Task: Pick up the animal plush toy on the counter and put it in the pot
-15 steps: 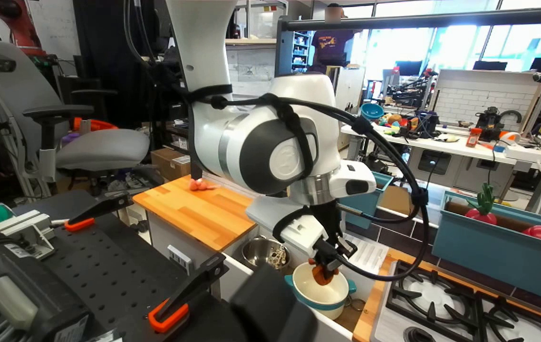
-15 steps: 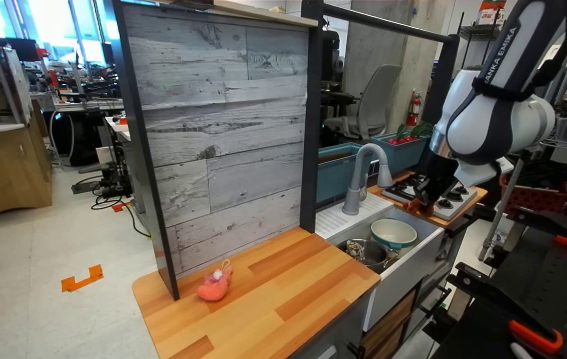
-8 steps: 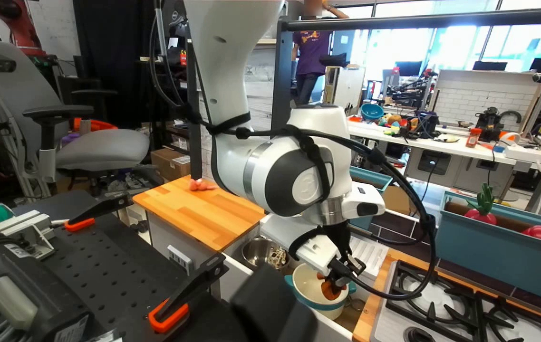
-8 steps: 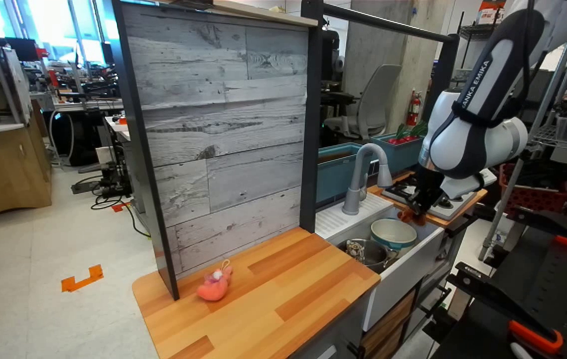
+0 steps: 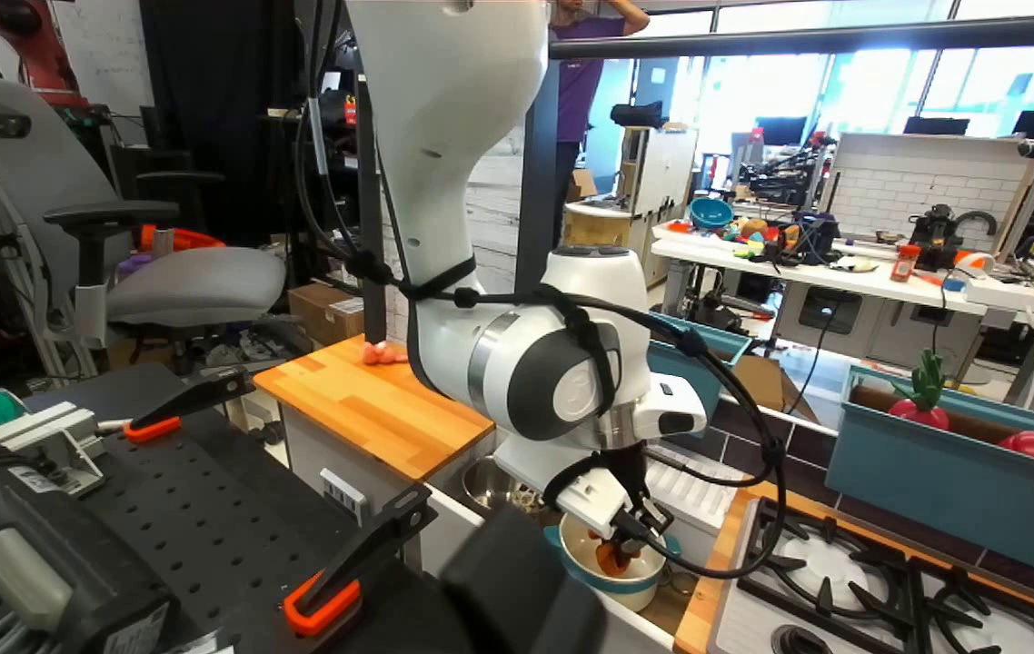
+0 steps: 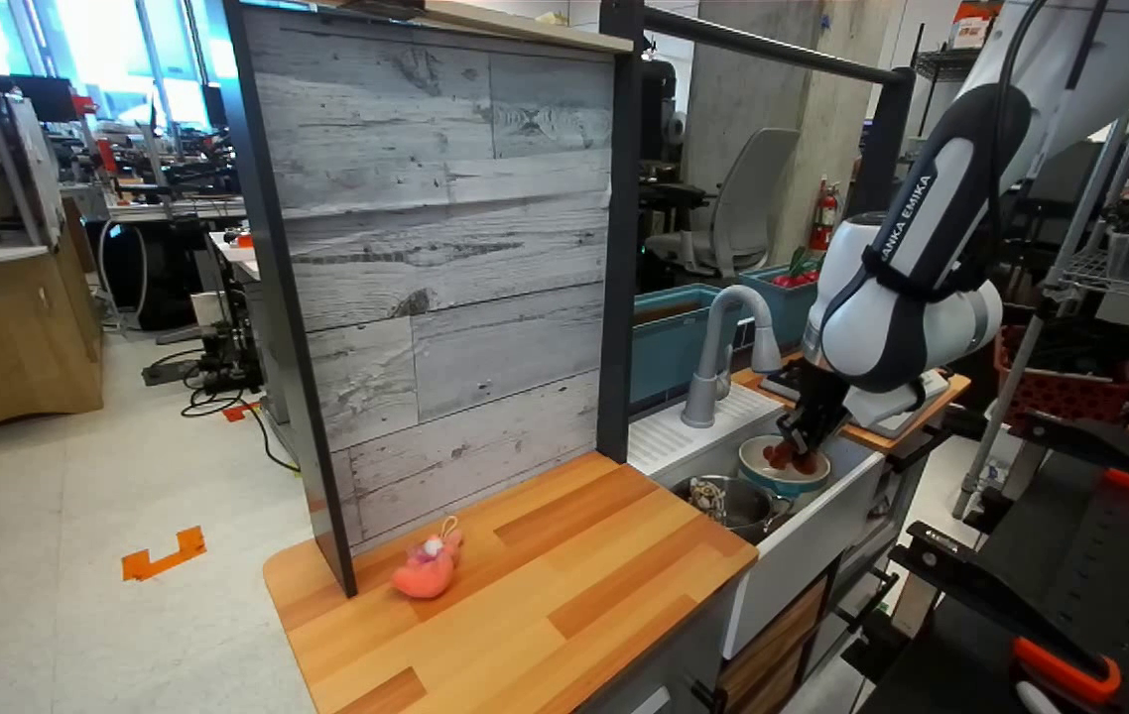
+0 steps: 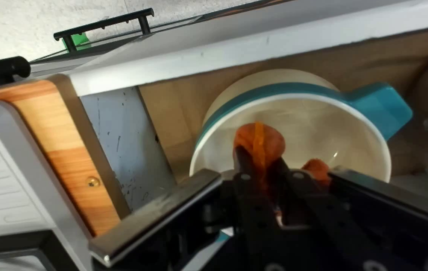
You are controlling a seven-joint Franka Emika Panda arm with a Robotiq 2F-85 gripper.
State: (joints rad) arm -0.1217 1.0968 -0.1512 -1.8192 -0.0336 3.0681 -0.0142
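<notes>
The gripper (image 7: 262, 165) is loosening its hold on the little orange-brown animal toy (image 7: 270, 139) between its two black fingers. The toy is hanging at the mouth of the round pot (image 7: 334, 124), toward the left side of it in the wrist view. The pictures are not showing clearly whether the toy is touching the inside. The pot is sitting in the sink (image 6: 813, 545), past the right edge of the wooden worktop (image 6: 564, 585) in an exterior view, and it is showing a cream inside, a white rim and blue-green handles. A silver pot (image 6: 753, 506) is sitting between that edge and the pale pot, just off the worktop's right corner, and something speckled (image 6: 706, 496) is lying in it. The gray tap (image 6: 704, 382) is standing past the same edge, nearer the far corner. The stove (image 5: 880, 581) is sitting well away from that edge, on the other side of the sink. A pink soft toy (image 6: 426, 570) is lying on the worktop near its rounded left corner, beside the foot of a dark post (image 6: 294, 317). The white arm (image 5: 585, 381) is hanging over the sink.
</notes>
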